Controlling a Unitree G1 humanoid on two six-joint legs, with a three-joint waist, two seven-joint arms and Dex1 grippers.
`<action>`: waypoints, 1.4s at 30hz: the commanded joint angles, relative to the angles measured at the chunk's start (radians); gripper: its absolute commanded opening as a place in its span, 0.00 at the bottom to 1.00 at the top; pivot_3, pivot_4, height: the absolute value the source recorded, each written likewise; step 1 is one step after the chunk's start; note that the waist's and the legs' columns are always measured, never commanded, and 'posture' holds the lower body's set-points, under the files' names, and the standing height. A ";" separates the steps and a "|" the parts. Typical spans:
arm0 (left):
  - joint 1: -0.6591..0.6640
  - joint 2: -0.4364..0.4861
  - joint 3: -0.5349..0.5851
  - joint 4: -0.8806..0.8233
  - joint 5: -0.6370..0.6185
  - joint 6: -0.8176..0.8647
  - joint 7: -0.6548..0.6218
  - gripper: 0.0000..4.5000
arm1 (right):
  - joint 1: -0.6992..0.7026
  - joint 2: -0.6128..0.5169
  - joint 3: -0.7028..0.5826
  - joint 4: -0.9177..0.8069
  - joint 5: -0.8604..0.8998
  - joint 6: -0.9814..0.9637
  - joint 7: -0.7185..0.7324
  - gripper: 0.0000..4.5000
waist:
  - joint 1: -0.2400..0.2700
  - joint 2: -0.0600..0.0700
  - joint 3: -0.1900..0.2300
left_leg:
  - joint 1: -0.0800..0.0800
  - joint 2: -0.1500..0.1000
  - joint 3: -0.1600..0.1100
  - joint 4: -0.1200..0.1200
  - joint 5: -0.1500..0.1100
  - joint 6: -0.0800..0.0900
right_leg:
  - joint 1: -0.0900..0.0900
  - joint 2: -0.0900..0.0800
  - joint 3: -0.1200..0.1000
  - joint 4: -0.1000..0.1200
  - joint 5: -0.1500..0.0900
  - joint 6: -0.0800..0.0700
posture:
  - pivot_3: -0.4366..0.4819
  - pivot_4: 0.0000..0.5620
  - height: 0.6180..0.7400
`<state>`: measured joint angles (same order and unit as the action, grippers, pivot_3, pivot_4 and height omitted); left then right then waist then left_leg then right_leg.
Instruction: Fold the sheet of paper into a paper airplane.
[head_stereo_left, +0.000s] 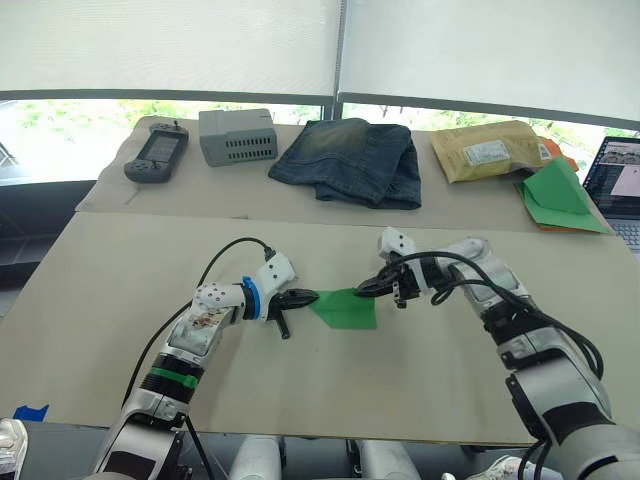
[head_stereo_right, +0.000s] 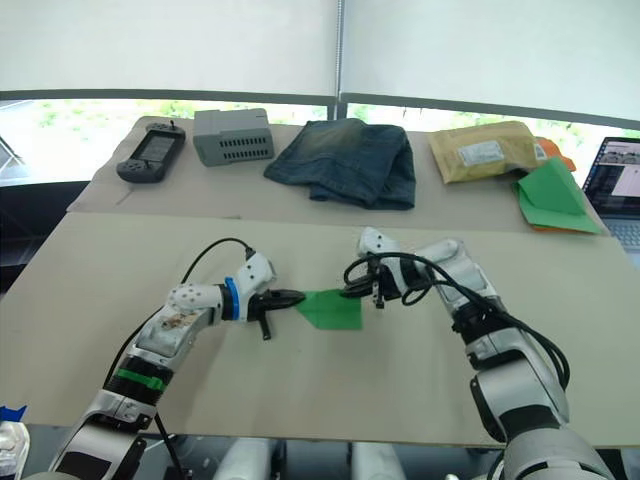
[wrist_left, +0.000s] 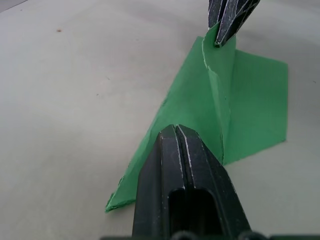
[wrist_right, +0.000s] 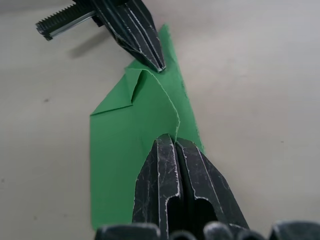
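Both grippers, left (head_stereo_left: 298, 298) and right (head_stereo_left: 366, 288), meet mid-table (head_stereo_left: 120, 300), the right pinching a lifted flap of your green paper (head_stereo_left: 345, 309), the left resting shut on top of it. Left wrist view: your closed fingers (wrist_left: 187, 175) press on the paper beside a raised ridge. Right wrist view: the same crease runs between both tips, probably to sharpen the fold.

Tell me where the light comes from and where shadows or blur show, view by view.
Left eye view: daylight enters under the window blinds; the table is evenly lit. Left wrist view: the left hand close to the lens looks soft, the sheet of paper sharper. Right wrist view: a soft shadow lies beneath the left hand; the right hand pinches the paper's edge.
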<state>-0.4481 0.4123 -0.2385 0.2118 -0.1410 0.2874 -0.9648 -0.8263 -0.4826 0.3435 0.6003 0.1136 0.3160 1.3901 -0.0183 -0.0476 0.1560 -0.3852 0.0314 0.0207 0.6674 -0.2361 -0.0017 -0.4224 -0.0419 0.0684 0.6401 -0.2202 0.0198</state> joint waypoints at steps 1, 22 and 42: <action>0.025 -0.011 -0.034 0.028 0.027 0.014 0.007 0.00 | -0.082 0.036 0.014 0.117 -0.009 0.028 0.084 0.03 | -0.002 0.000 0.000 | 0.000 0.000 0.000 0.000 0.000 0.000 | 0.000 0.000 0.000 0.000 0.000 0.000 | 0.48 0.27 1.00; 0.064 -0.052 0.144 -0.115 -0.130 0.065 0.097 0.00 | -0.269 0.160 0.015 0.636 -0.201 -0.160 0.105 0.03 | -0.028 0.004 -0.002 | 0.001 0.000 -0.001 0.000 0.000 0.000 | 0.000 0.000 0.000 0.002 0.000 -0.001 | 0.48 0.27 1.00; 0.093 -0.050 0.035 -0.115 -0.101 0.061 0.065 0.00 | -0.246 0.146 -0.022 0.617 -0.212 -0.174 0.116 0.03 | -0.027 0.005 -0.002 | 0.001 0.000 -0.001 0.000 0.000 0.000 | 0.001 0.000 0.000 0.001 0.000 0.000 | 0.48 0.27 1.00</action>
<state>-0.3404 0.3702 -0.1928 0.1009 -0.2495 0.3670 -0.9027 -1.0943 -0.3195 0.3071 1.2059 -0.0571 0.1395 1.5030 -0.0451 -0.0427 0.1537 -0.3839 0.0314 0.0201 0.6671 -0.2362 -0.0019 -0.4217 -0.0419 0.0683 0.6414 -0.2200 0.0194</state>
